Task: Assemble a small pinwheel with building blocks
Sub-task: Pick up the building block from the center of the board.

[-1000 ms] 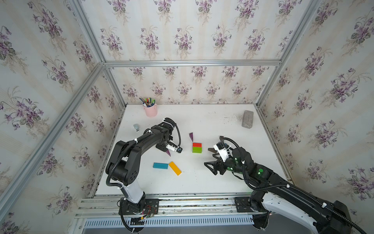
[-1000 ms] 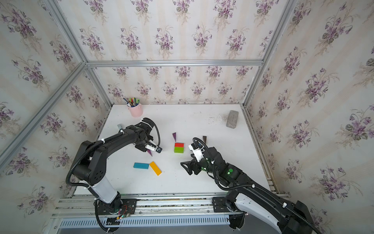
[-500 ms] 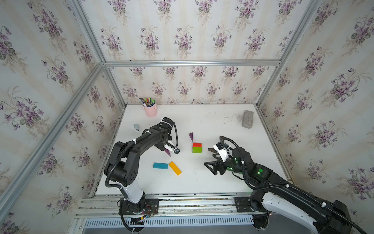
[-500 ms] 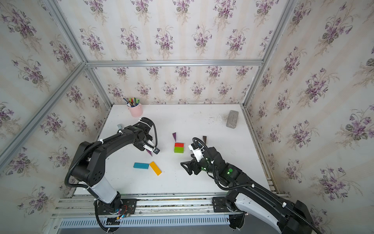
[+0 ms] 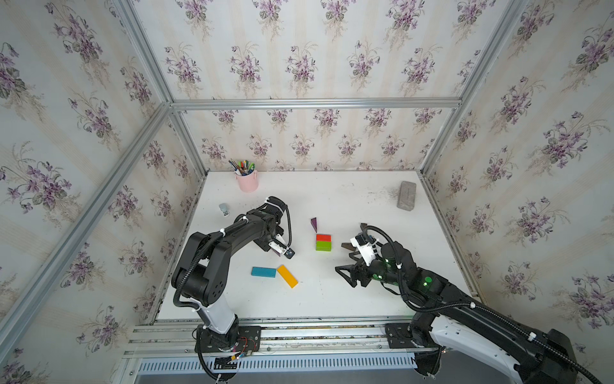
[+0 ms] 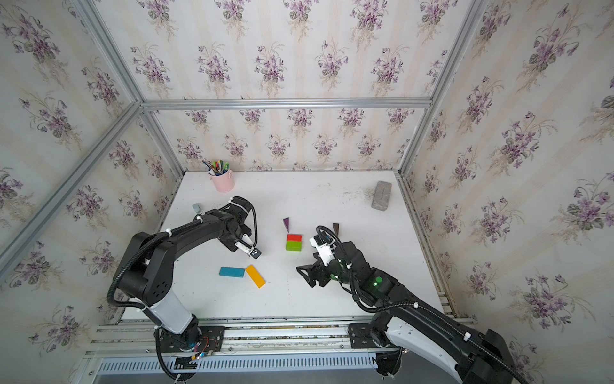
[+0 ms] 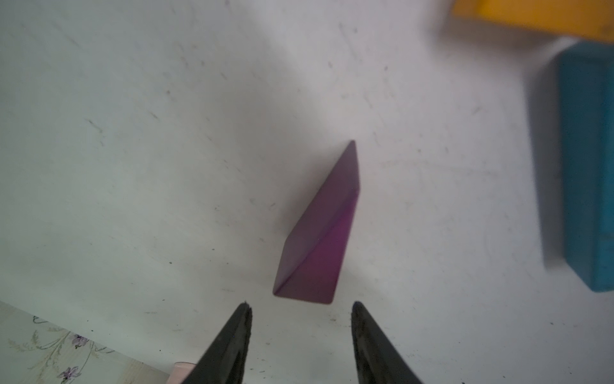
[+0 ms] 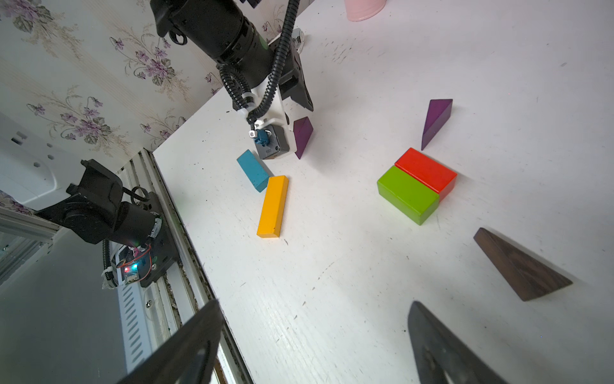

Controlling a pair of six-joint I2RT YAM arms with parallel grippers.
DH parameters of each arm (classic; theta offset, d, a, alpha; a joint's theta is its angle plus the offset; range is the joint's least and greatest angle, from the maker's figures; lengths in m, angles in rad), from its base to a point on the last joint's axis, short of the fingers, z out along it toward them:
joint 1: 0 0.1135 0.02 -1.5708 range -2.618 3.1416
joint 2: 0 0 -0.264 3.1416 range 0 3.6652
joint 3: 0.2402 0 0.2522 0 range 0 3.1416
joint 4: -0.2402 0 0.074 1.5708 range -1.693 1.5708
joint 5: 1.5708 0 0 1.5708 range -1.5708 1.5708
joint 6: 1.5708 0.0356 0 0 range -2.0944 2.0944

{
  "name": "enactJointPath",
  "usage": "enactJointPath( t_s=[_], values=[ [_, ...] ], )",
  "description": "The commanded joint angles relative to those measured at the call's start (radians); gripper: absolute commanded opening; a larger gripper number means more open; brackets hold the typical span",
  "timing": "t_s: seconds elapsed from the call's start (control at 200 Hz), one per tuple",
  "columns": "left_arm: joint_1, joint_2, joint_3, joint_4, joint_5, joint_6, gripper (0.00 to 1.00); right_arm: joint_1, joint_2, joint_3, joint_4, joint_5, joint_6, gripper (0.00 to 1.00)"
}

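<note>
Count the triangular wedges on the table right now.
4. A purple wedge just behind the red block; a second purple wedge before the tips of the left gripper; a brown wedge beside the right gripper; a second brown wedge farther back.

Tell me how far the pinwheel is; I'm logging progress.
Done: red block and green block sit joined as the centre. In hand: nothing gripped; left gripper open just short of a purple wedge. Left: that wedge, the brown wedges, yellow bar and blue bar for the stem.
</note>
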Motion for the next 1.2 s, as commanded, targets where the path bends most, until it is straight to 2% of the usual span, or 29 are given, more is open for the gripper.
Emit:
enactJointPath(
  t_s=[0.0, 1.194],
  values=[
    [0.000, 0.010, -0.007, 0.006, 0.013, 0.116, 0.50, 0.002, -0.002, 0.005, 0.006, 0.006, -0.001, 0.88],
    [-0.026, 0.035, -0.023, 0.026, -0.009, 0.107, 0.36, 0.002, -0.004, 0.006, 0.007, 0.002, -0.003, 0.88]
  ],
)
